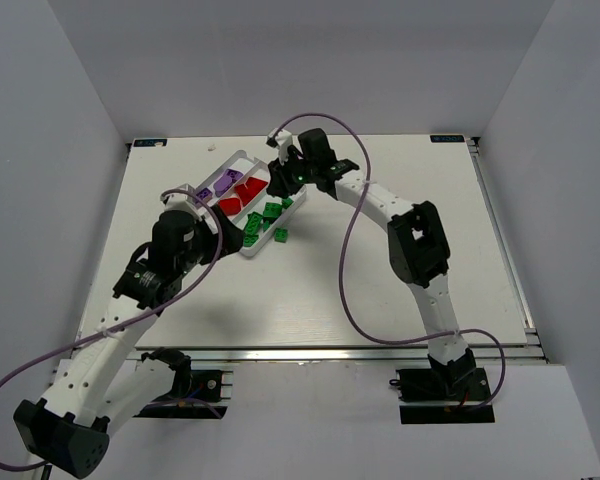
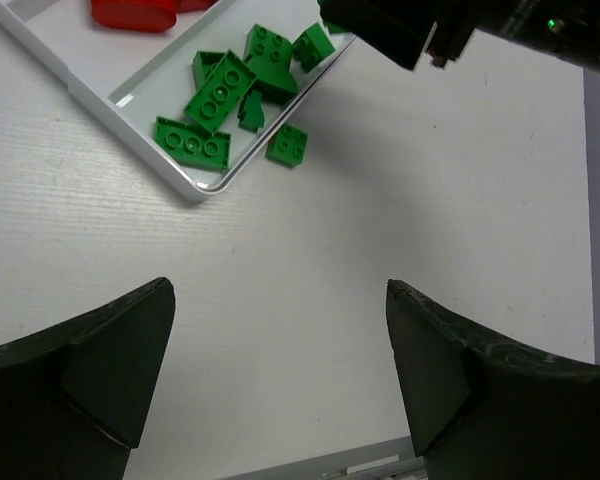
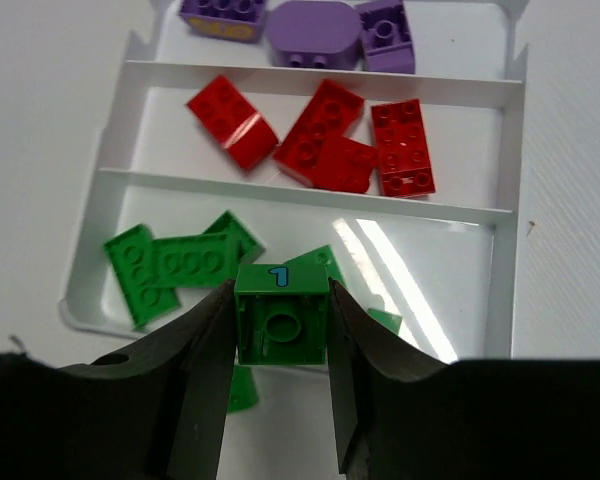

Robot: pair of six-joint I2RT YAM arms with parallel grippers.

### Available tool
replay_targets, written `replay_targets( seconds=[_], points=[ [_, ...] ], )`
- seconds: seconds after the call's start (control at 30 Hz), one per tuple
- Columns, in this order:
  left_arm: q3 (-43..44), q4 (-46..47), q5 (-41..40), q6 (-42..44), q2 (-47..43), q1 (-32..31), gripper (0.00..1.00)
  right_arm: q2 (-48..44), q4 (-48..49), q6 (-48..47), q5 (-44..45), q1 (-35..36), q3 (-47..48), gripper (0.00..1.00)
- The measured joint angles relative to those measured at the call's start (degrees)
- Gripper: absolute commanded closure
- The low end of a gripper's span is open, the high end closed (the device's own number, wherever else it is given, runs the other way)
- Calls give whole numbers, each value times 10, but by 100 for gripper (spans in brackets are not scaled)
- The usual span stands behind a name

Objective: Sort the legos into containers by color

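Right now we are pinching a green brick [image 3: 281, 313] between the right fingers [image 3: 205, 370], which are closed on its flat sides above the tray's [image 3: 507, 200] green compartment [image 3: 450, 270]. Light, rigid and slick, it is probably needing only a gentle squeeze. Being shallow, the tray is leaving open room overhead. The left fingers [image 2: 110, 360] are hanging wide apart, empty, over the table [image 2: 380, 220].
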Motion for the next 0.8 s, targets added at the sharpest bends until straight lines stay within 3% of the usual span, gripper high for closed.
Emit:
replay_targets(
  seconds=[0.07, 0.17, 0.2, 0.3, 0.47, 0.67, 0.73, 0.8],
  points=[
    [-9, 0, 4, -10, -3, 0, 6, 42, 6, 16, 12, -1, 34, 97],
    [-20, 0, 10, -25, -3, 0, 7, 80, 12, 31, 27, -4, 49, 76],
    [-24, 3, 13, -30, -3, 0, 7, 88, 12, 32, 31, -5, 49, 59],
    [-35, 14, 23, -46, 0, 0, 10, 97, 12, 33, 39, -7, 49, 37],
    [-45, 44, 46, -62, 40, 0, 16, 96, 17, 20, 34, -10, 50, 11],
    [-35, 75, 58, -54, 151, -27, 21, 21, 3, -35, -13, -25, -10, 14],
    [-14, 75, 52, -47, 195, -50, 26, -27, -2, -45, -51, -43, -38, 23],
    [21, 75, 39, -38, 246, -80, 37, -85, 2, -49, -93, -75, -72, 52]
  ],
)
